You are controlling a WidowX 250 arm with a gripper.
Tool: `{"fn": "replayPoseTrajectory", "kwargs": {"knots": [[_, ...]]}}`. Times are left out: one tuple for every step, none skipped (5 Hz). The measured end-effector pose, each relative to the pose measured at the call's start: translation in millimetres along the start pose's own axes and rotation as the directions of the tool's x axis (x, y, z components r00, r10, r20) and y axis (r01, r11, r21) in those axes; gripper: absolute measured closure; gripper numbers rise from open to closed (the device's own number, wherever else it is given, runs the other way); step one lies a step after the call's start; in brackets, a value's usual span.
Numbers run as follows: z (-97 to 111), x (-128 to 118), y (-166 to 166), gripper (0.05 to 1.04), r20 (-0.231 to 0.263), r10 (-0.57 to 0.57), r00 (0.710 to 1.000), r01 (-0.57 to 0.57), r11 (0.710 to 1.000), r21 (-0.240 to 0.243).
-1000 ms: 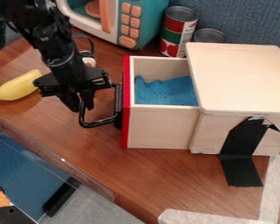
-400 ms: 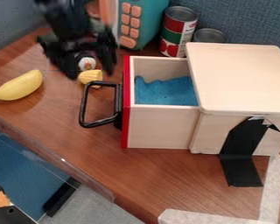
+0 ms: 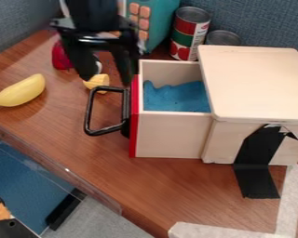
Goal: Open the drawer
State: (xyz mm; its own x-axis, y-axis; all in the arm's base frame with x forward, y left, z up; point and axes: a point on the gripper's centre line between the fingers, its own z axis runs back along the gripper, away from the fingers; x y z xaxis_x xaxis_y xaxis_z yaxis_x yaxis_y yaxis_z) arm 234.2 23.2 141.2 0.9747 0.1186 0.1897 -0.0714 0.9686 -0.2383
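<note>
One drawer (image 3: 170, 135) is pulled well out, with apparently nothing left to be done, and its handle (image 3: 89, 111) is ungripped by the nearby gripper (image 3: 106, 74), jaws spread wide.

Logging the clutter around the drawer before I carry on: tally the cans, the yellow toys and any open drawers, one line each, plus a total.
Cans: 2
Yellow toys: 2
Open drawer: 1
Total: 5
</note>
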Motion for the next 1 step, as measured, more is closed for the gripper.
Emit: {"fn": "replayPoseTrajectory", "kwargs": {"knots": [[5.1,-6.5,-21.7,0.083,-0.021,-0.146,0.989,0.147,0.985,0.095]]}}
